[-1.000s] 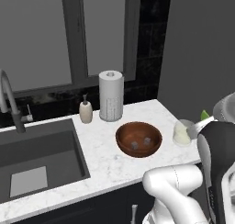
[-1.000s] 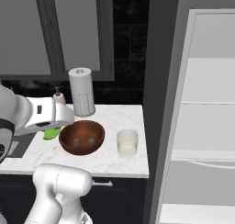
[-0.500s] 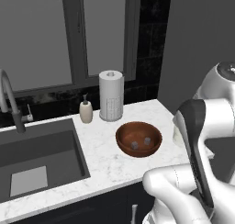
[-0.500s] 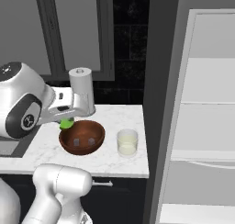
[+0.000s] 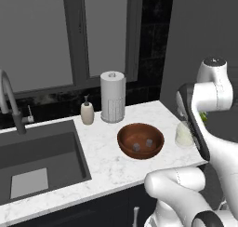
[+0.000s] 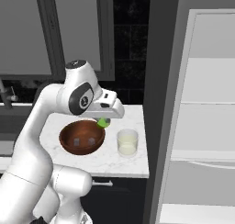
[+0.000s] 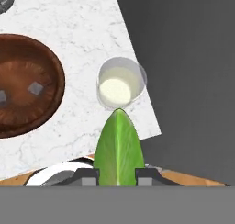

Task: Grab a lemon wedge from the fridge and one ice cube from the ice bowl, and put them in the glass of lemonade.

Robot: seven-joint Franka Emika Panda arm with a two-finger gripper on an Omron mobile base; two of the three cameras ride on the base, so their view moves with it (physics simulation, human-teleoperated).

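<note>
Hand view: gripper (image 7: 117,175) jaws clamp the lemon wedge (image 7: 118,147), held above the worktop (image 7: 82,44) by its right edge, near the glass of lemonade (image 7: 120,84); ice bowl (image 7: 23,84) alongside.

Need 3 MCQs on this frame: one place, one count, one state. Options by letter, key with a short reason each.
1. The glass of lemonade stands where, in the right base view?
A. right of the ice bowl
B. in the sink
C. inside the bowl

2. Ice cubes in the bowl?
A. none
B. two
C. five

3. The pincer is
A. open, holding nothing
B. shut on the lemon wedge
C. gripping the glass

Key: 1 A, glass sits beside the bowl toward the counter end; 2 B, two grey cubes visible; 3 B, wedge sits between the fingertips.
</note>
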